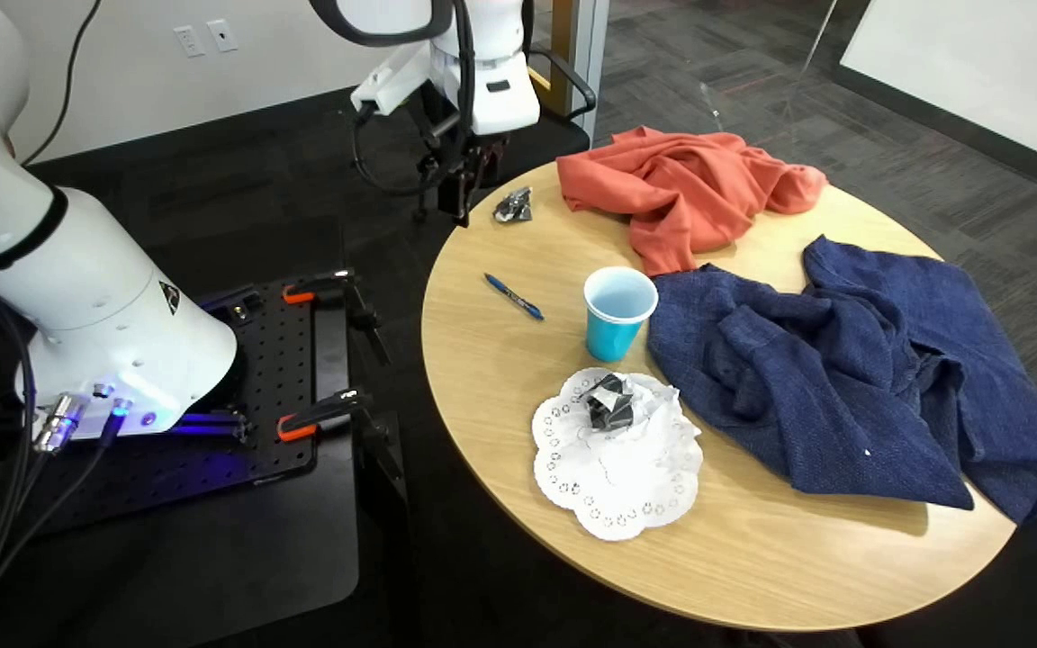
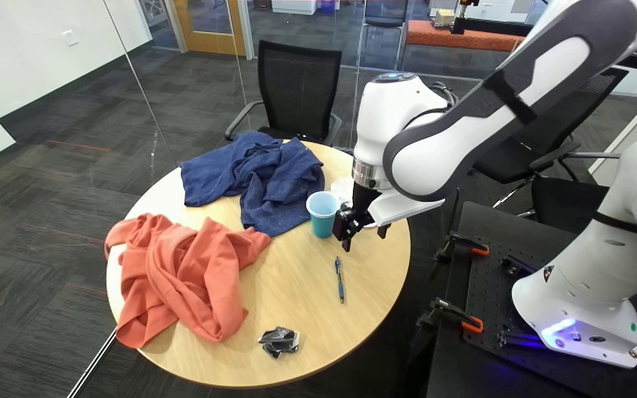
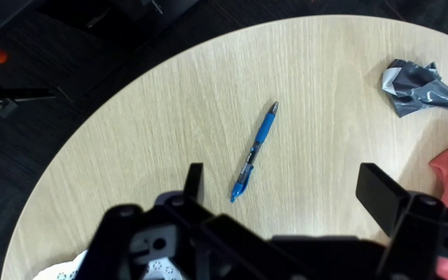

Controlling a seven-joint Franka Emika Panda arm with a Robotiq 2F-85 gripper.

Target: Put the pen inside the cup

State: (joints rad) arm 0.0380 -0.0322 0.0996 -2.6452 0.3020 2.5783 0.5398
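On the round surface (image 1: 500, 387), near the cup (image 1: 616, 328) and outside it, the pen (image 3: 253, 153) lies flat — blue, its dark tip pointing away from the claw (image 3: 281, 181) in the wrist view. The claw is unclenched: its fingers (image 3: 381, 194) stand well apart above the surface, and the pen's clip end shows below, in the gap between them. The cup, blue with a pale rim, stands upright just beside the blue cloth (image 1: 816, 387); whether they touch, I cannot tell. Near the cup lies a lacy doily (image 1: 572, 477), bearing crumpled white paper (image 1: 667, 427) and a dark wrapper (image 1: 610, 409). A second wrapper (image 3: 418, 87) sits near the surface's edge — well apart from the cup, nearer the red cloth (image 1: 707, 193). That cloth lies in folds, one end near the blue cloth.
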